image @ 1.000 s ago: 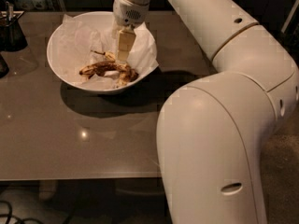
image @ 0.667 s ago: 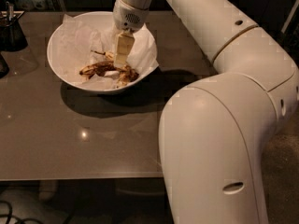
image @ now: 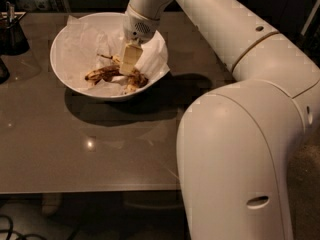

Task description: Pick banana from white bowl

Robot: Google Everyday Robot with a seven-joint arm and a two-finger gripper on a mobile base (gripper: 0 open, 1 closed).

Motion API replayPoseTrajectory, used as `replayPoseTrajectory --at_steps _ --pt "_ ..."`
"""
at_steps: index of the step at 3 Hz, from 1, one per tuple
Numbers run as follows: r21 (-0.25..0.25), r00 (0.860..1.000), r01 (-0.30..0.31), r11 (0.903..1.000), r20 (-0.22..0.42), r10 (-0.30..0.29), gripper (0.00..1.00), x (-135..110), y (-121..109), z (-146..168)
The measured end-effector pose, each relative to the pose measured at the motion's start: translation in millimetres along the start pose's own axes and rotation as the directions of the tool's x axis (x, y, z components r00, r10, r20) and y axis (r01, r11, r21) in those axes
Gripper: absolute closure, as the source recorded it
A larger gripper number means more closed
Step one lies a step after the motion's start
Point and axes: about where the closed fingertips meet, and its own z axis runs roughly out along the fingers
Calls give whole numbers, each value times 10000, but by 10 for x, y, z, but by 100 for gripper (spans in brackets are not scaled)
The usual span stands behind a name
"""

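Observation:
The white bowl (image: 75, 86) sits on the far left part of the grey table, lined with crumpled white paper. The banana (image: 102, 74), mostly dark brown with dull yellow patches, lies across the bowl's bottom. My gripper (image: 128, 66) reaches down into the bowl from the upper right, its pale fingers (image: 129, 58) over the banana's right half. The fingertips are at the banana's level and part of the fruit is hidden behind them.
A dark container (image: 12, 34) with utensils stands at the table's far left edge. My large white arm (image: 240, 149) fills the right side of the view. The table's front edge (image: 85, 189) runs along the bottom.
The gripper has shifted slightly and sits a little lower in the bowl over the banana. The bowl and banana have not moved.

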Motion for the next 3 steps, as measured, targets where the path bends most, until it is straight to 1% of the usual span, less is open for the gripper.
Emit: replayPoseTrajectory --at_steps 1,3 --pt "-180 9996 -241 9995 159 244 54 11 39 70" --pt "-299 9995 -276 9992 114 280 58 14 24 103"
